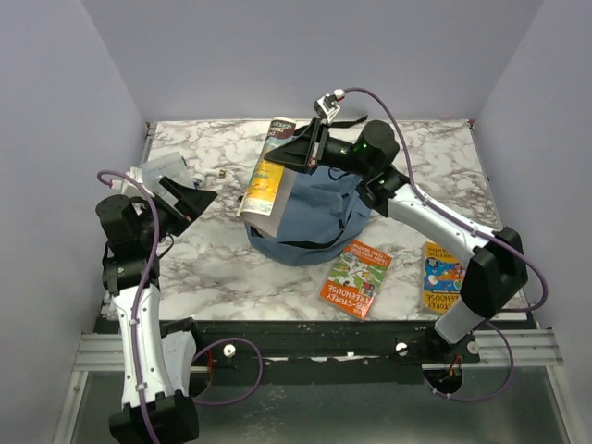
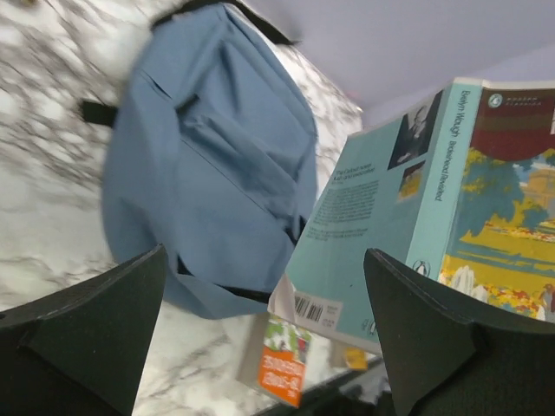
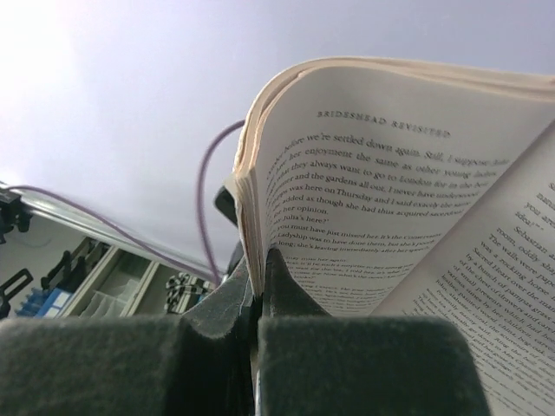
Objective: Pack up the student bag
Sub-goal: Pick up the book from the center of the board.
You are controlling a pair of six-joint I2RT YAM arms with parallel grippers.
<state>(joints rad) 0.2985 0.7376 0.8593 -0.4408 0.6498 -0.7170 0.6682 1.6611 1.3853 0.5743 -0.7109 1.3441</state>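
Note:
The student bag (image 1: 319,217), a dusty-blue backpack, lies in the middle of the marble table; it also fills the upper left of the left wrist view (image 2: 208,147). My right gripper (image 1: 285,155) is shut on a paperback book (image 1: 264,190) and holds it in the air over the bag's left side. The book hangs open. In the right wrist view the gripper (image 3: 258,290) pinches some pages of the open book (image 3: 390,217). My left gripper (image 1: 192,199) is open and empty, left of the bag. In its own view the gripper (image 2: 264,329) faces the book's teal back cover (image 2: 390,208).
An orange and green children's book (image 1: 357,277) lies in front of the bag, also in the left wrist view (image 2: 284,364). A yellow and blue book (image 1: 443,274) lies at the front right. A clear plastic item (image 1: 166,170) sits at the back left.

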